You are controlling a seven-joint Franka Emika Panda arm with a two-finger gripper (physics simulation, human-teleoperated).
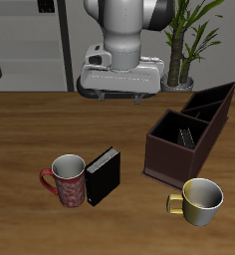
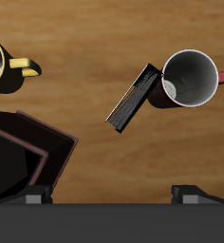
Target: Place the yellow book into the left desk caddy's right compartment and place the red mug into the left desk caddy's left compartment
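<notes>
Plainly tucked inside the large squarish section at the lower end of the dark brown rectangular desk caddy (image 1: 157,157): small thin grey-beige book (image 1: 186,133), leaning at a tilt against the inner wall, cover pattern too small to make out. Caddy itself resting on the wooden tabletop (image 1: 30,120), lower end toward the front edge, taller slanted end farther back, narrow divided sections between. From the wrist view, only a dark corner of the caddy (image 2: 38,152), its contents lost in shadow.

Well apart from the caddy, across the tabletop: red mug with mottled pinkish pattern and grey inside (image 1: 68,180), upright, mouth up, red handle turned away from the caddy. Same mug in the wrist view (image 2: 192,78), rim round and open, handle just showing at its far side. Pressed close against it, seemingly touching: large black book (image 1: 103,176), standing on edge, between mug and caddy; seen as a dark slanted slab from the wrist view (image 2: 135,98).

Near the front edge, just before the caddy's lower end: shiny yellow-gold mug (image 1: 197,200), upright, handle toward the red mug.

High above the tabletop, over bare wood behind the black book: fingers (image 1: 139,97), spread wide apart, gripping nothing, tips (image 2: 196,195) clear of every object.
</notes>
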